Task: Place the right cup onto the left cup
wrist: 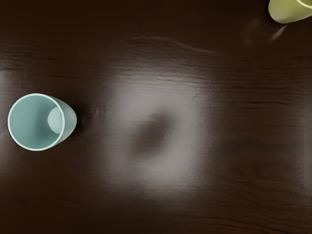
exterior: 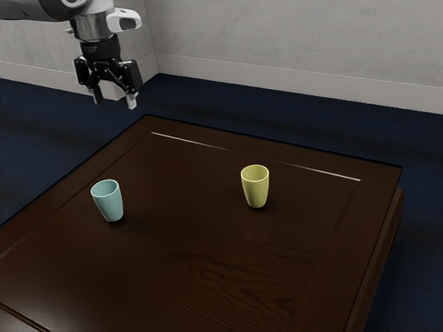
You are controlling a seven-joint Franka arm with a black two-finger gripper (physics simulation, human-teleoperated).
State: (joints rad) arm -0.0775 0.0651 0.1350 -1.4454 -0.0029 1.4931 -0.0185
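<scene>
High above the tabletop, at the exterior view's upper left, my gripper hangs open, its two fingers apart with nothing between them. A teal cup stands upright on the table toward the exterior view's left. The yellow cup is upright too, well apart from it toward the exterior view's right. From above, the wrist view catches the teal cup with its mouth up and part of the yellow cup, cut off by the picture's corner. Neither cup touches my gripper.
The dark wooden table has a raised border and a thin light line along its far side. A grey wall with a pale baseboard rises behind the dark blue floor. A broad reflection lies on the tabletop in the wrist view.
</scene>
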